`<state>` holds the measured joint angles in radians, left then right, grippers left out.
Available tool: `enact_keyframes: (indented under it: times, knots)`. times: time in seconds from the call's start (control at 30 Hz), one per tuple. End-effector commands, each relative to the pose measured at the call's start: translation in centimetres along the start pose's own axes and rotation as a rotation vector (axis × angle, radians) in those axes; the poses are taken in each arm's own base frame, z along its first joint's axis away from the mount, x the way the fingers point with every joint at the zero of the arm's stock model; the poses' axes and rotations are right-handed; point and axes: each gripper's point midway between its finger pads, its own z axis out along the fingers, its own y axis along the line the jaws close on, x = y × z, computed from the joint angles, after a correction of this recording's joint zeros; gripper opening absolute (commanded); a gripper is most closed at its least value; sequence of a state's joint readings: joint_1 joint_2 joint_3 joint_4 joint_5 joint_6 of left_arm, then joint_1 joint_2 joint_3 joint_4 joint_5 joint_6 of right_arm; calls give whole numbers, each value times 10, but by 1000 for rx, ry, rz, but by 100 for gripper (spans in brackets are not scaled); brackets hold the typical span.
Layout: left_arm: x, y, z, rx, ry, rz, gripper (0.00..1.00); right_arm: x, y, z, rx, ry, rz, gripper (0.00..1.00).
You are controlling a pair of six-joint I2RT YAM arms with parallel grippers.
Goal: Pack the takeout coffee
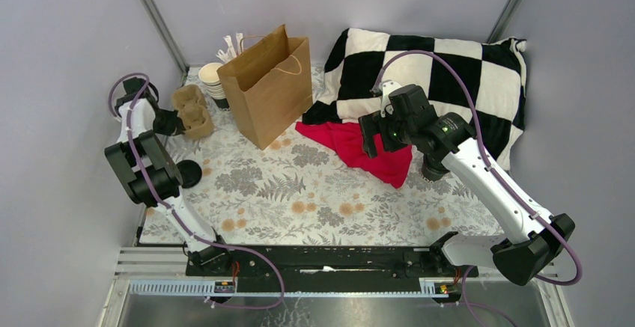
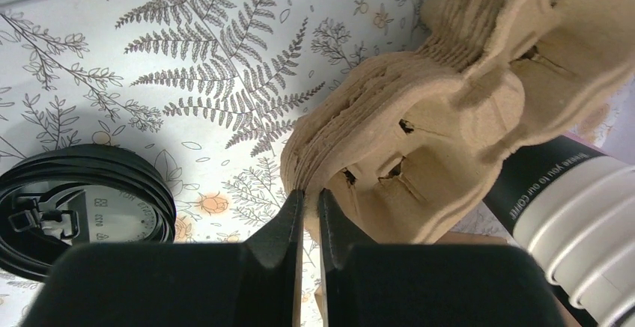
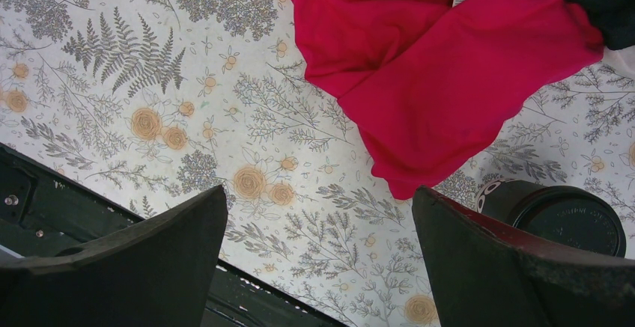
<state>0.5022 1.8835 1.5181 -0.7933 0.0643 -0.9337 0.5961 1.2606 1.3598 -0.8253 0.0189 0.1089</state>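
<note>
Coffee cup (image 3: 558, 218) stands upright on the counter (image 3: 112, 140), just past the right-hand finger of the wide-open right gripper (image 3: 318, 192), so that arm is nearer, while the left gripper (image 2: 308, 207) pinches the cardboard tray (image 2: 419, 140).

left gripper (image 2: 309, 194) nearly closed, pinching the edge of a cardboard tray (image 2: 419, 155), right gripper (image 3: 318, 192) raised, jaws wide apart

The top camera sits high up behind me and looks down on the whole flowery white tablecloth (image 1: 299, 185). My left wrist camera is very close to the stack of brown cardboard cup trays (image 2: 419, 170). My right wrist camera looks down from higher up at the crumpled red cloth (image 3: 442, 65). The top camera sees both too.
</note>
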Motion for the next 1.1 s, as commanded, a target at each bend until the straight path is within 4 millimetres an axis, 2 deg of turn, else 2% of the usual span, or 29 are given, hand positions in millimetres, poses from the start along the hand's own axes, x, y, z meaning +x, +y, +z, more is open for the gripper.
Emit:
enact_keyframes:
  times: [0.0,0.17,0.53,0.7,1.07]
  knots:
    - [-24,-23,-25,50,-75,56,2,-8,0,-4,8,-39,-19,100]
    - [-17,-35,-33,109,-26,107,0,-8,1,-4,2,-41,-20,100]
    - [9,-28,-33,137,120,148,0,-8,2,-6,-4,-43,-17,100]
    - [4,-20,-41,132,123,133,0,-8,2,-6,-6,-43,-17,100]
    - [10,-14,-35,137,179,157,6,-7,4,-7,-14,-42,-14,100]
